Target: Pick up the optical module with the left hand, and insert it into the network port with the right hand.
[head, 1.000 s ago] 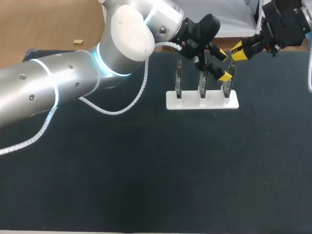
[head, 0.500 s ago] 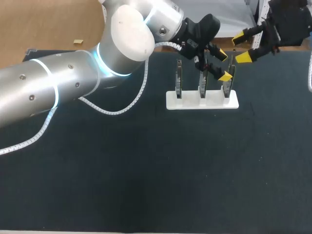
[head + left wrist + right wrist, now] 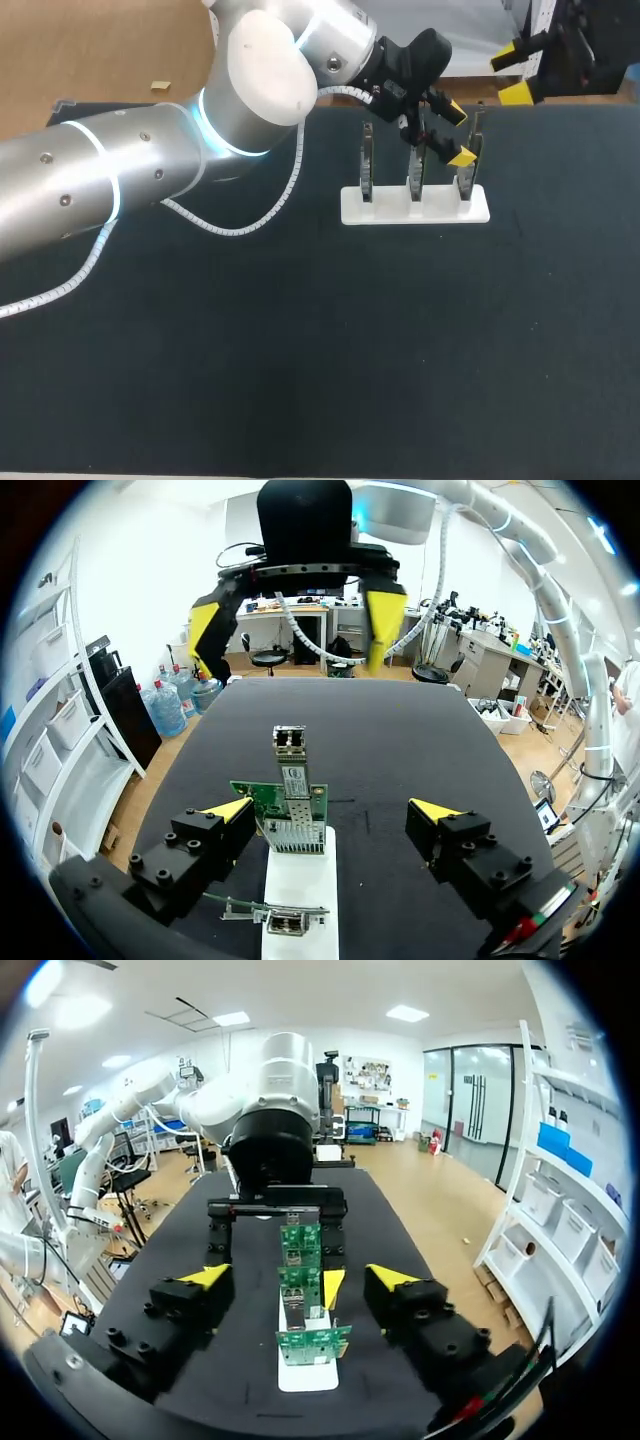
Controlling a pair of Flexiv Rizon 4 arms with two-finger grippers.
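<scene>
The silver optical module (image 3: 290, 758) stands upright in the port of a green board (image 3: 285, 802) at the right end of the white stand (image 3: 385, 212). In the head view the module (image 3: 476, 128) rises above that board. My left gripper (image 3: 330, 815) is open, one finger on each side of the board without touching it; from above the left gripper (image 3: 456, 132) sits just left of the module. My right gripper (image 3: 511, 76) hangs open and empty at the far right, off the module. The right gripper (image 3: 300, 1278) faces the row of boards end-on.
Two more upright boards (image 3: 367, 165) (image 3: 416, 170) share the stand. My left arm (image 3: 150, 170) crosses the table's left half, trailing a white coiled cable (image 3: 260, 215). A small tan scrap (image 3: 160, 87) lies on the brown surface behind the dark mat (image 3: 330, 360).
My right gripper, shut beside the module's top a second ago, has opened and pulled back toward the far right. The left arm and the module have stayed put.
</scene>
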